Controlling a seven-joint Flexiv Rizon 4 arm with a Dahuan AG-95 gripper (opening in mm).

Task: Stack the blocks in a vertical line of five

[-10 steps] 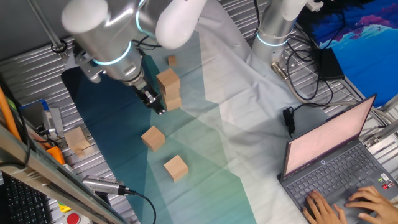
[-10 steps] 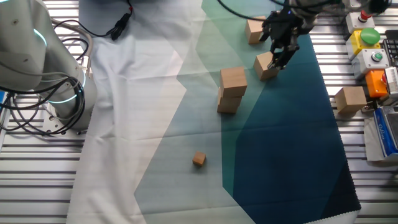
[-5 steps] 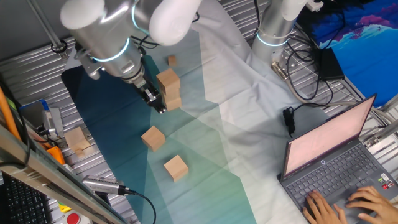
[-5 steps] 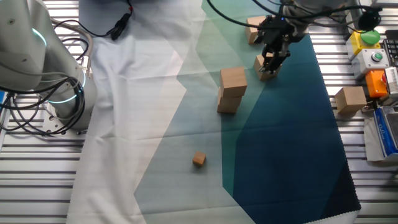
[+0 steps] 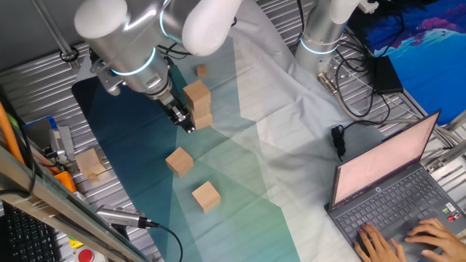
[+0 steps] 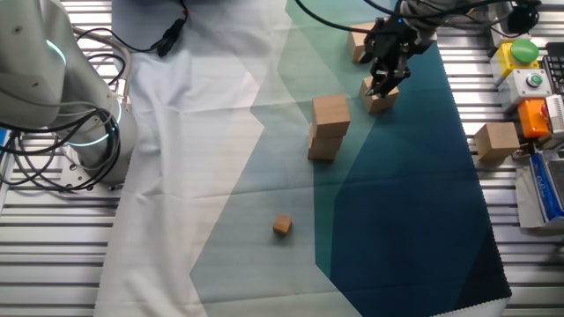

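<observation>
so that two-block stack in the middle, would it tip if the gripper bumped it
Probably fairly easily. The two-block stack stands on soft cloth, and its top block sits slightly off square over the lower one, so a sideways nudge could slide or topple it. The blocks look like plain rigid wood, likely light, so they would shift rather than deform.

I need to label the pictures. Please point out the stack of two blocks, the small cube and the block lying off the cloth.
stack of two blocks (image 6: 329,114), the other fixed view, upper block's face.
small cube (image 6: 281,226), the other fixed view, its top.
block off the cloth (image 6: 497,141), the other fixed view, its top.
</observation>
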